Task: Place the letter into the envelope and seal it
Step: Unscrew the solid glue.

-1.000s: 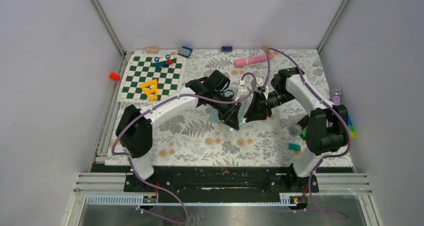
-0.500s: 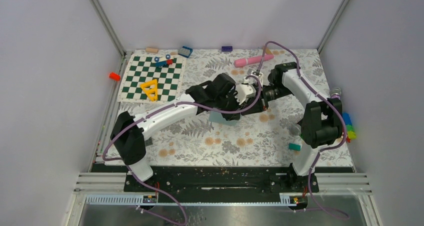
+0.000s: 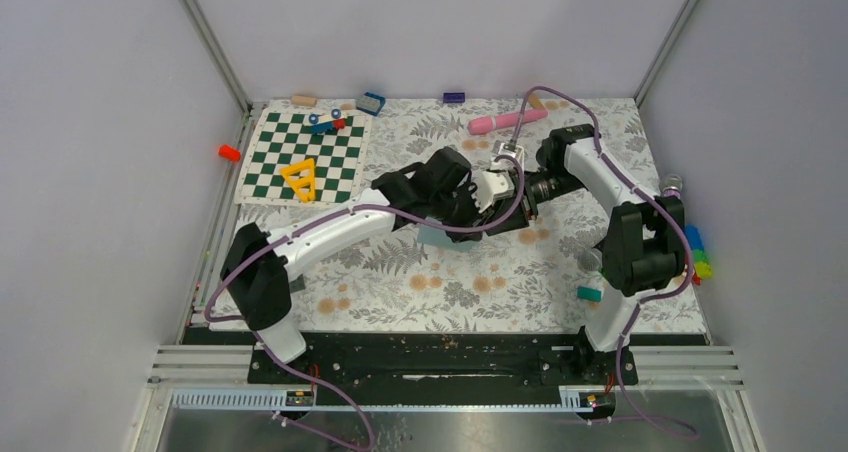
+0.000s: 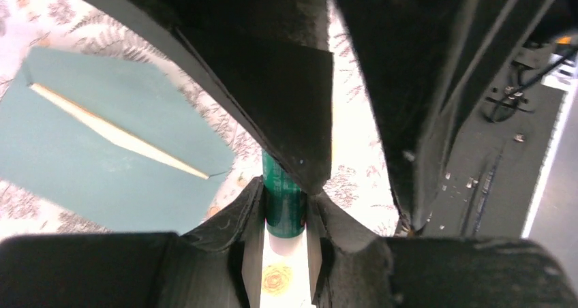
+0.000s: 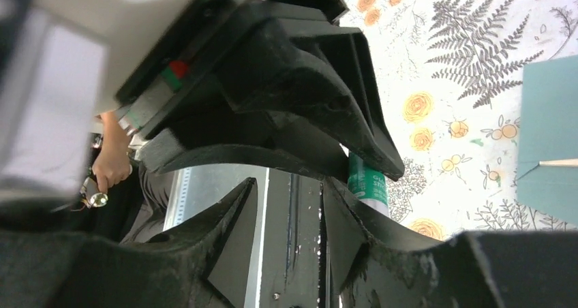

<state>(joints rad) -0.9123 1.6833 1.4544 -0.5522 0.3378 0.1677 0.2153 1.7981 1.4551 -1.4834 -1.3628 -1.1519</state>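
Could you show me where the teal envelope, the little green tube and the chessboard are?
envelope (image 4: 82,165), left wrist view, on its lower teal panel below the slit.
green tube (image 4: 283,202), left wrist view, on its green side wall.
chequered board (image 3: 340,162), top view, on bare squares near its right edge.

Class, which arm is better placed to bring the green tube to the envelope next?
Left, most likely: its end effector is shut on the green tube, with the envelope lying just beside it. The right end effector is open and holds nothing.
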